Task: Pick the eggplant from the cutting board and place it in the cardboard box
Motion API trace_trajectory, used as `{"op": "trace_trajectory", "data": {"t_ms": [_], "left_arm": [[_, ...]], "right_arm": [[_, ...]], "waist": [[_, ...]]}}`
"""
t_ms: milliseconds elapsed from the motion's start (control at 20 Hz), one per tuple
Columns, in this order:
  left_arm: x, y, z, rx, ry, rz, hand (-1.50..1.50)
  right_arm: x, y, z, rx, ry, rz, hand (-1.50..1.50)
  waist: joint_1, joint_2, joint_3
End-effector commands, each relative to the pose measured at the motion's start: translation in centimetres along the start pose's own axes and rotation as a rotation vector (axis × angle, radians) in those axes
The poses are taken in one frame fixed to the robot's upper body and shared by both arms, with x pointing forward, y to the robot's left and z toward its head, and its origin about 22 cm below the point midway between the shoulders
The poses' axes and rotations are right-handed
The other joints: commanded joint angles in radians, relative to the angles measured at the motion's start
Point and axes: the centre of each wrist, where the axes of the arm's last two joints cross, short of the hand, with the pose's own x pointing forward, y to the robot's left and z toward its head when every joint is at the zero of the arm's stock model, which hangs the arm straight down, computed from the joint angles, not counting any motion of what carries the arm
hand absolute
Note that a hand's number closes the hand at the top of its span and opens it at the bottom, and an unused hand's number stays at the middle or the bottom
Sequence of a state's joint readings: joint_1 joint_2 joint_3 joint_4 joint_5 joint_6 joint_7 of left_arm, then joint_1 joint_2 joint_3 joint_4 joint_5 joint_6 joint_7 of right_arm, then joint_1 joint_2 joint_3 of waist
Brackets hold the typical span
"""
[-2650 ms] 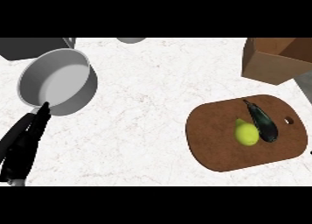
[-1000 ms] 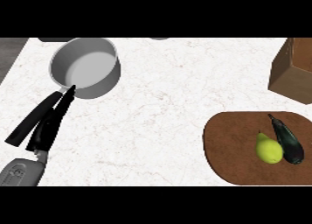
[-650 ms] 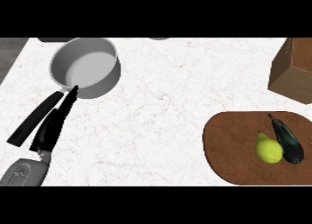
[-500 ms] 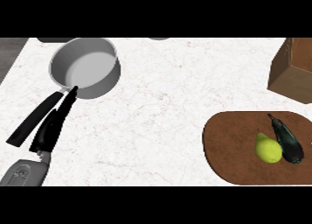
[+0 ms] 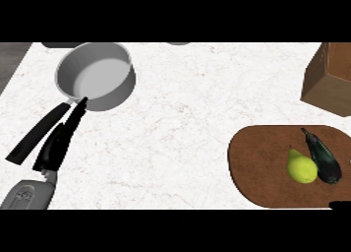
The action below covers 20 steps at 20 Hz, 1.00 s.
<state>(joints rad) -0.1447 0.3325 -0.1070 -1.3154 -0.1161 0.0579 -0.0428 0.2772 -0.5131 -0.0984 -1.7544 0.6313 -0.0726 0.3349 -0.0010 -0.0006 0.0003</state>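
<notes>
The cardboard box (image 5: 336, 78) at two o'clock and the cutting board (image 5: 265, 162) at four o'clock run off the edge, and only a bit of the right hand (image 5: 346, 204) shows at five.

A kitchen is shown. A white, faintly veined stone counter (image 5: 185, 98) fills most of the head view, as found on a kitchen worktop. A grey metal saucepan (image 5: 98, 78) with a long black handle (image 5: 36, 133) is set on it at the upper left. At the lower right a rounded brown wooden cutting board (image 5: 261, 157) is laid flat, and produce is seen on it: a dark eggplant (image 5: 323, 157) and, just beside it, a yellow-green pear (image 5: 302, 167). An open cardboard box (image 5: 337, 83) is placed at the counter's upper right. Cookware, board and food together mark the place as one for preparing meals.
</notes>
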Motion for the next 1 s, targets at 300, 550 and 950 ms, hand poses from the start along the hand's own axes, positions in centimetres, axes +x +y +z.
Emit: {"op": "trace_trajectory", "data": {"t_ms": [300,550,950], "left_arm": [[1.0,-0.8,-1.1,0.012,-0.008,-0.015,0.00],[-0.7,0.1,1.7,0.009,-0.017,0.005,0.00],[-1.1,0.0,0.4,-0.012,-0.009,0.006,0.00]], "right_arm": [[-0.1,1.2,-3.3,0.024,0.023,0.016,-1.50],[1.0,2.7,-2.2,0.033,0.031,0.048,-1.50],[-0.3,4.5,-4.7,0.079,0.010,0.003,-1.50]], "waist": [[0.001,0.001,0.000],[0.002,0.000,0.000],[0.000,0.001,0.000]]}}
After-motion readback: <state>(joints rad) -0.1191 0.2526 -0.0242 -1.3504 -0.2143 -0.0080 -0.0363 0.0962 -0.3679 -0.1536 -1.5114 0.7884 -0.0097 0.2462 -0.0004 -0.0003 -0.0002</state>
